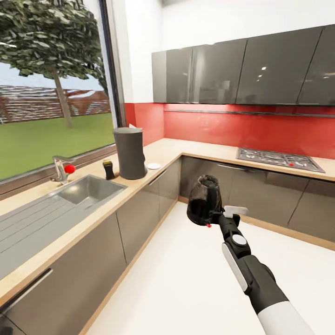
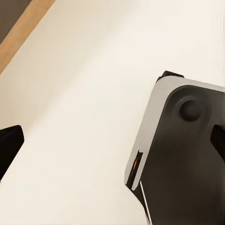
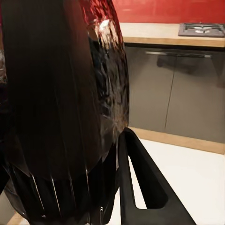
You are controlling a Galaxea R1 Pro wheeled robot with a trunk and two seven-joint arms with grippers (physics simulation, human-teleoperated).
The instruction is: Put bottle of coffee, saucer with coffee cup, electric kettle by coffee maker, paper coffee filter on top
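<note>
The right gripper (image 1: 215,218) is closed on the electric kettle (image 1: 204,199), carried above the floor, well apart from the kitchen countertop (image 1: 158,160). Glass dome: fragile, slippery, moderately heavy. Grip the handle or base.

Kitchen countertop (image 1: 200,151) — L-shaped, light wood-toned, runs from the near left to the far corner, then right along the red wall. Directly on it:
- coffee maker (image 1: 130,153), tall dark grey, upright, back from the counter edge.
- bottle of coffee (image 1: 109,170) at 9 o'clock of the coffee maker, just beside it, upright.
- saucer (image 1: 154,166) at 3 o'clock of the coffee maker, near it, flat.
- sink (image 1: 91,189) and drainer set into the top — at 7 o'clock of the bottle.
- hob (image 1: 279,159) set into the far-right run.
</note>
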